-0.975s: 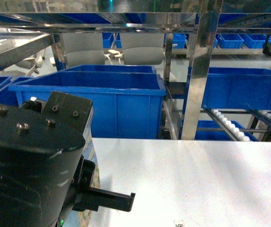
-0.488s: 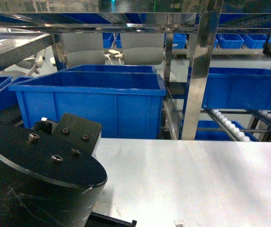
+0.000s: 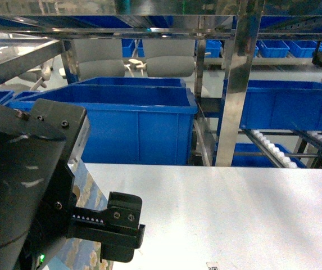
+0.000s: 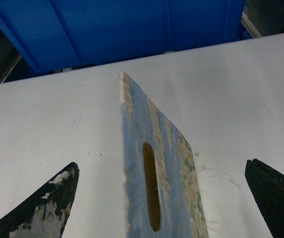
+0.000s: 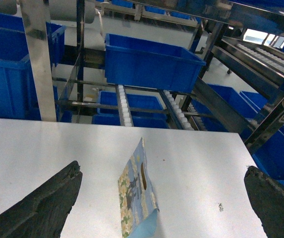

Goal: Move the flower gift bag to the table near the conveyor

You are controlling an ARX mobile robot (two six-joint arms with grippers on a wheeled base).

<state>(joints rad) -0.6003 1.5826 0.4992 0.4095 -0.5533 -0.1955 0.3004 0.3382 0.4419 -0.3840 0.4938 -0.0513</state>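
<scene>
Bag [image 5: 137, 198]: thin paper wedge, standing upright on the table [image 5: 196, 163], narrow top edge up, wider pale blue base toward the right wrist camera. Printed face shows sky blue with pale cloud patches and small white daisies low down; text not legible. Oval cut-out handle near the top edge, seen in the left wrist view as a long brown-edged slot through the bag [image 4: 156, 183]. Table: flat, matte, white-grey, with a few small dark specks and a faint ring-shaped scuff beside the bag. Beyond the table's far edge from the bag: conveyor [image 5: 124, 106] of shiny steel rails carrying rows of small white rollers, and smooth moulded blue plastic bins [image 3: 132, 121] with thick rims. In the head view the bag sits at the table's near left corner, mostly hidden behind the left arm's black housing; only a strip of cloud-and-daisy print shows. Left hand [image 4: 156, 198]: spread wide, two dark tapered fingers [image 4: 42, 208] with worn, flaking pale patches standing well apart on either side of the bag, neither touching it; grips nothing. Right hand [image 5: 156, 198]: also wide open, two rough dark fingertips at the lower corners of its view, the bag between them in the picture but lower down on the table, no contact; grips nothing.
</scene>
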